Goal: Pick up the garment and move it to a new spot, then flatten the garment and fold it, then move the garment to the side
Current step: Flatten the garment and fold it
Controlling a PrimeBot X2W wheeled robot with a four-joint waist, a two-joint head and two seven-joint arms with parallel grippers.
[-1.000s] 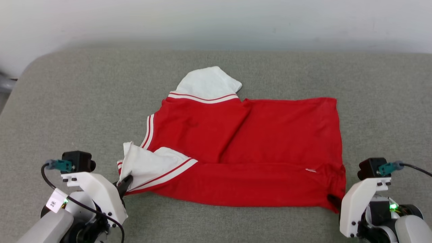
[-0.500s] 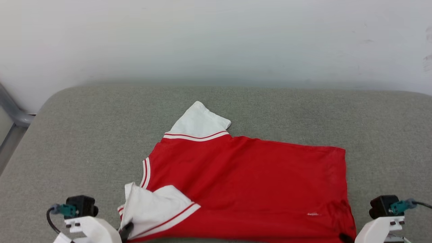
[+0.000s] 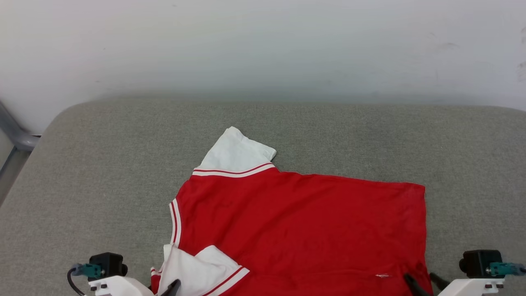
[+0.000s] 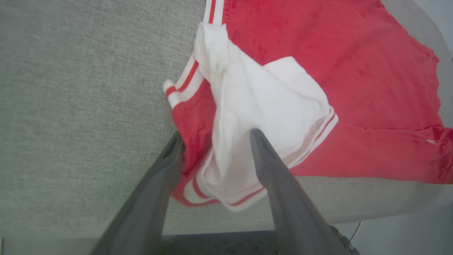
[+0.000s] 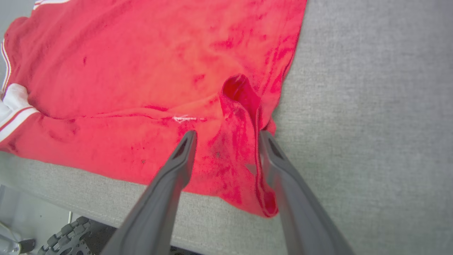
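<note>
The red garment [image 3: 296, 230] lies spread on the grey cushion, reaching its front edge. One white sleeve [image 3: 234, 153] points away from me. The other white sleeve [image 3: 197, 273] is folded over the near left corner. A small white logo [image 3: 382, 276] sits near the right hem. My left gripper [image 4: 216, 140] stands open, with the folded sleeve [image 4: 262, 106] between its fingers. My right gripper [image 5: 226, 136] is open too, astride a raised wrinkle of red cloth [image 5: 240, 95] at the near right corner. The graphic is visible.
The grey cushion [image 3: 102, 164] has bare room to the left, right and behind the shirt. A white wall [image 3: 263, 41] stands behind, and a grey metal bar [image 3: 14, 133] at far left. Below the front edge a wheel [image 5: 63, 241] shows.
The head camera has shifted. The band folded along the shirt's near edge is still in place. Both grippers, closed on the near corners before, now stand open.
</note>
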